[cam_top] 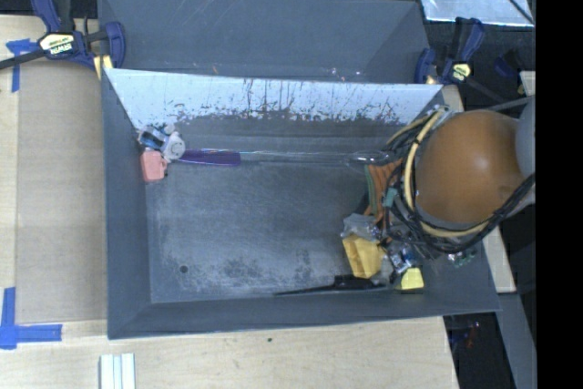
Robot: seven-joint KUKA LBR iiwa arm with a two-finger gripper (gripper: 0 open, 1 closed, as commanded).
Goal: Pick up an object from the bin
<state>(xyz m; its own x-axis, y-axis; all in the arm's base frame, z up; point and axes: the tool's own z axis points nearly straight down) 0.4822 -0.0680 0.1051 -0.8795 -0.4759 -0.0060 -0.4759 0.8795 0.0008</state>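
Two groups of loose things on the floor of the grey bin (pixel 255 223), well apart from each other but for a long stick reaching across.

Nearest group, in the front right corner: a crumpled yellow thing (pixel 362 258) just beside the gripper (pixel 387 250), to its left in the camera view and perhaps touching it. Hard to say, with cables and the orange cover (pixel 460 168) crowding in above. A small yellow piece (pixel 412 279) just on the other side, by the right wall; possibly a part of the rig, not clear. A thin black strip (pixel 319 287) at the foot of the front wall, long axis parallel to that wall, right end close under the yellow thing.

Farther group, at the back left corner: a pink block (pixel 153 167), a small white and blue thing (pixel 162 141) and a purple stick (pixel 214 158), the stick lying along the back wall.

Gripper's opening: cannot tell. Likewise any hold on a thing.

Judged from this layout: the crumpled yellow thing the likely pick, being closest by far. Probably only a slight shift leftward and down needed, though with front and right walls near enough to hinder. Back left group, except the stick, diagonally across the whole floor from the gripper.
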